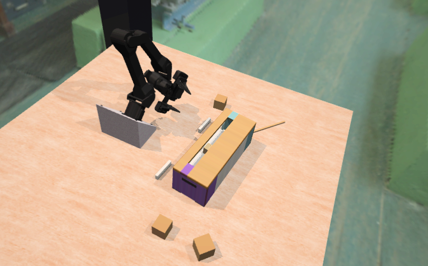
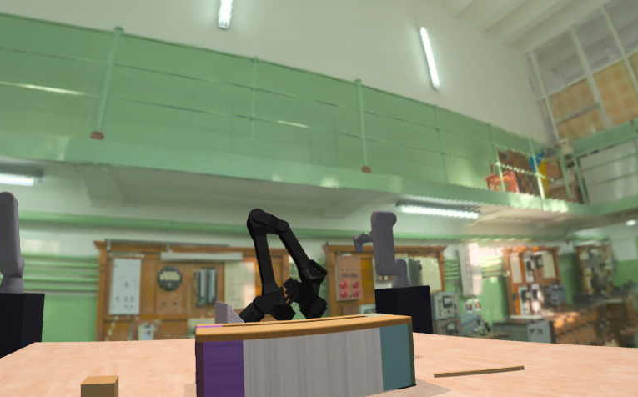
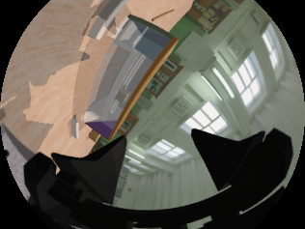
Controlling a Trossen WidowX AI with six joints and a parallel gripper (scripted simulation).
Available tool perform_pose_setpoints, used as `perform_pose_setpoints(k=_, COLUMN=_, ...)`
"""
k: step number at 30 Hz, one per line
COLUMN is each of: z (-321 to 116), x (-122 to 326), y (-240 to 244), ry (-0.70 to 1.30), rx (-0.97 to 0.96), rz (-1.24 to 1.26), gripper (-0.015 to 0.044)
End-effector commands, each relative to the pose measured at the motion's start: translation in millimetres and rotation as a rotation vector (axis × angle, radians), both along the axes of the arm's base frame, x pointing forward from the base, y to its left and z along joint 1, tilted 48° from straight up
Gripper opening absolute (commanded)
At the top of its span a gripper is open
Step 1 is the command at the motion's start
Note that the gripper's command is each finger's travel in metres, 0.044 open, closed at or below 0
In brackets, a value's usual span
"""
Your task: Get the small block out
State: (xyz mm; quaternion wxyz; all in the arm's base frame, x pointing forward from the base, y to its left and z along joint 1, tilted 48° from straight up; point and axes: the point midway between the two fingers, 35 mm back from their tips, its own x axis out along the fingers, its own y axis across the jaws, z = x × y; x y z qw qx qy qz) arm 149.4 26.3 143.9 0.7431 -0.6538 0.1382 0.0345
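Observation:
The box (image 1: 233,142) (image 2: 311,365) (image 3: 102,129) stands on the table, with a wooden top cut by a long slot, a purple end and a teal end. The small tan block (image 1: 207,147) (image 3: 123,94) is inside on the pale shelf, seen through the slot and the clear front, between the ends and somewhat nearer the purple one. My gripper (image 1: 184,103) (image 3: 159,136) is open and empty, in the air on the arm's side of the box, clear of it. In the exterior view its fingers cannot be made out.
Two white bars (image 1: 204,125) (image 1: 163,169) lie before the clear front. A wooden cube (image 1: 220,102) stands by the teal end; two more (image 1: 162,226) (image 1: 203,247) stand beyond the purple end. A thin stick (image 1: 269,126) (image 2: 479,371) (image 3: 163,14) lies past the teal end. A grey panel (image 1: 119,128) stands by the arm's base.

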Motion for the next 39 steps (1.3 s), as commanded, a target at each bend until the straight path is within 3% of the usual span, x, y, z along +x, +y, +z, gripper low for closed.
perform_pose_setpoints(k=1, z=-0.1, x=0.0, y=-0.3, ry=0.007, rx=-0.006, rz=-0.004, gripper=0.04)
perform_pose_setpoints(k=4, z=-1.9, x=-0.7, y=-4.5, ry=0.103, rx=-0.086, rz=-0.06, gripper=0.04)
perform_pose_setpoints(k=8, z=3.7, x=3.9, y=-4.7, ry=0.18, rx=0.063, rz=-0.228, gripper=0.04)
perform_pose_setpoints(k=10, z=1.4, x=4.5, y=-3.5, ry=0.261, rx=0.051, rz=-0.262, gripper=0.04)
perform_pose_setpoints(k=18, z=-9.7, x=7.1, y=1.8, ry=0.789, rx=-0.138, rz=-0.299, gripper=0.04)
perform_pose_setpoints(k=28, z=-24.3, x=55.7, y=11.8, ry=1.283, rx=0.037, rz=-0.13, gripper=0.04)
perform_pose_setpoints(k=34, z=-31.3, x=99.0, y=1.1, ry=1.398, rx=0.229, rz=0.103, gripper=0.04)
perform_pose_setpoints(k=39, z=-31.2, x=132.1, y=-13.9, ry=1.377, rx=0.369, rz=0.403, gripper=0.04)
